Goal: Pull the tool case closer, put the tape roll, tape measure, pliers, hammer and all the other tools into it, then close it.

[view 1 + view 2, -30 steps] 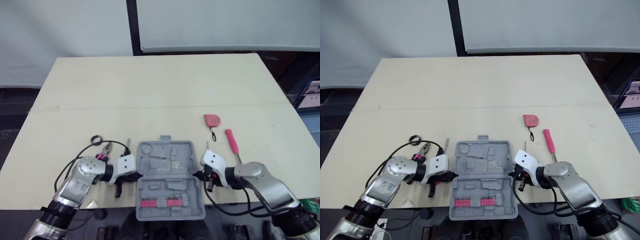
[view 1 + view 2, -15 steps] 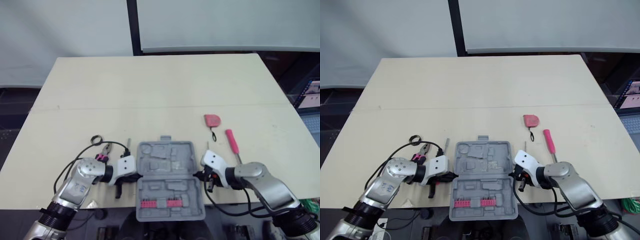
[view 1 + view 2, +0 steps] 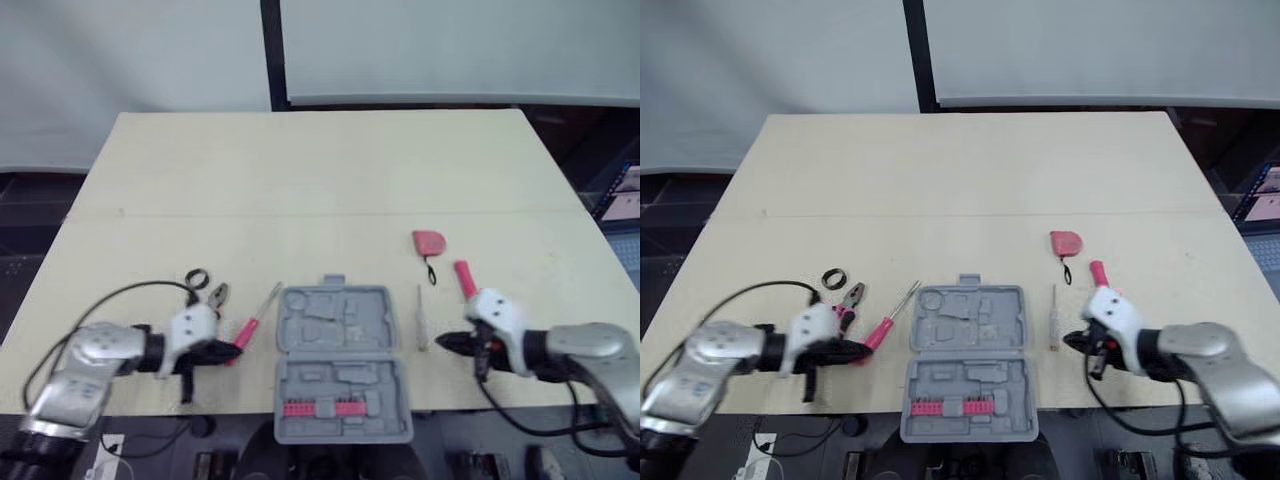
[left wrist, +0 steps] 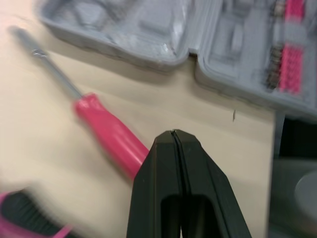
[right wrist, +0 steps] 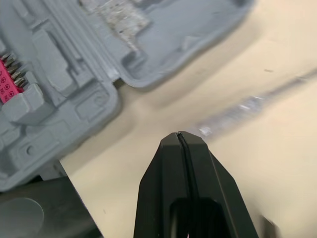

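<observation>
Lying open at the frame's lower centre, the tool case [image 3: 340, 365] sits between the left hand [image 3: 225, 350] and the right hand [image 3: 447, 343], each with fingers pressed together. Beyond lie a pink screwdriver [image 3: 247, 328], pliers [image 3: 213, 297] and tape roll [image 3: 195, 278]; the tape measure [image 3: 428, 242] lies farther right on the tabletop [image 3: 320, 170].

Left gripper [image 4: 177, 135] and right gripper [image 5: 179, 135], jaws pressed together, seemingly point inward.

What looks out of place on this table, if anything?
The open tool case overhangs the front edge of the table: its near half, with the pink bits, juts past it. Nothing looks damaged.
</observation>
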